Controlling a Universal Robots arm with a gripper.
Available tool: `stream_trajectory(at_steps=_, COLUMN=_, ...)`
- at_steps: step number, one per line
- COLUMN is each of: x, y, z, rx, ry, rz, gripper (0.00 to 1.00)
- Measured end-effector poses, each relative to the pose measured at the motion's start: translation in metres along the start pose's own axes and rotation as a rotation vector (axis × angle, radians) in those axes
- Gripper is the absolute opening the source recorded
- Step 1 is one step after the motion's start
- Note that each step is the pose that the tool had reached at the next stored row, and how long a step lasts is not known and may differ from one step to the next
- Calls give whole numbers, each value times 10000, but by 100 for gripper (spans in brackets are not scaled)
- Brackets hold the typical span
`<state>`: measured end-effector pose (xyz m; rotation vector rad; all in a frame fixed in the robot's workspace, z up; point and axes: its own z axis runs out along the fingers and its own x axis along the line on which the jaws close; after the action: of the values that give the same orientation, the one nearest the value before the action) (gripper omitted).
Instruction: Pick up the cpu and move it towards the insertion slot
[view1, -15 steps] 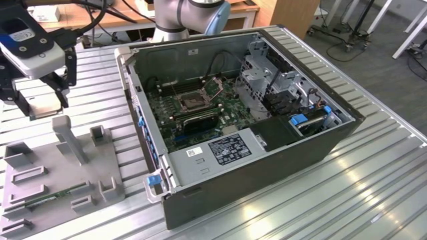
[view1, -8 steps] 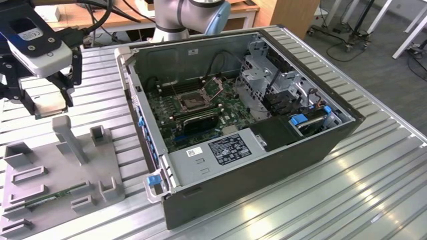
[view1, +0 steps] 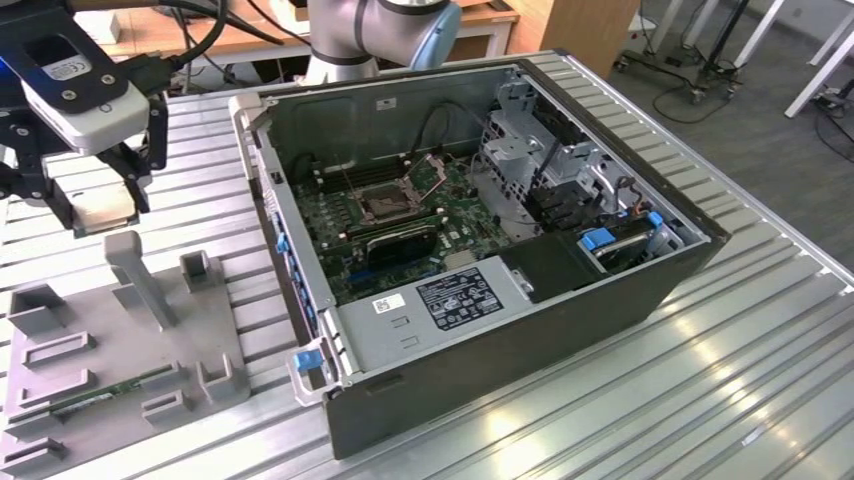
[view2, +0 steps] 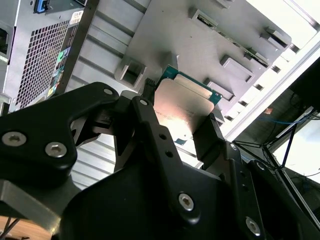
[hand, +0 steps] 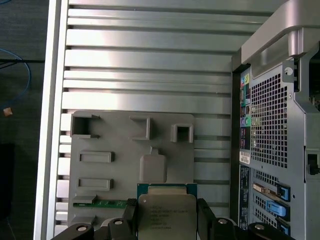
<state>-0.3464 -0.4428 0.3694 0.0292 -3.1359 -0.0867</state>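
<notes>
**Item:** cpu (hand: 167, 212), a flat square chip with a silvery top; a green edge shows in both wrist views

**Location:** outside the open computer case (view1: 561, 330), off its side wall toward the exterior view's left. It is raised clear above the grey fixture tray (view1: 127, 350) that lies just beside the case

**Holder:** gripper (view1: 104, 212), jaws closed on the cpu, with one black finger (hand: 131, 220) against each of two opposite edges

**Target:** insertion slot (view1: 384, 205), a square socket with a dark centre, set on the green board inside the case. It looks unoccupied and is well apart from the cpu

**Also present:** green memory stick (hand: 100, 204), lying in the tray beside the case; ribbed metal table (view1: 747, 330) under the case

**Status, judged:** pick-up complete, since the chip is off the tray and clamped. The transfer is hardly begun, as the case's side wall stands between chip and slot

**Outstanding, judged:** the whole passage from outside the case to the slot within it
</notes>
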Motion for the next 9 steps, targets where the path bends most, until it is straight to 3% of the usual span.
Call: stream_trajectory(at_steps=9, x=-58, y=-1, z=0, rx=0, ry=-1, rz=0, gripper=55)
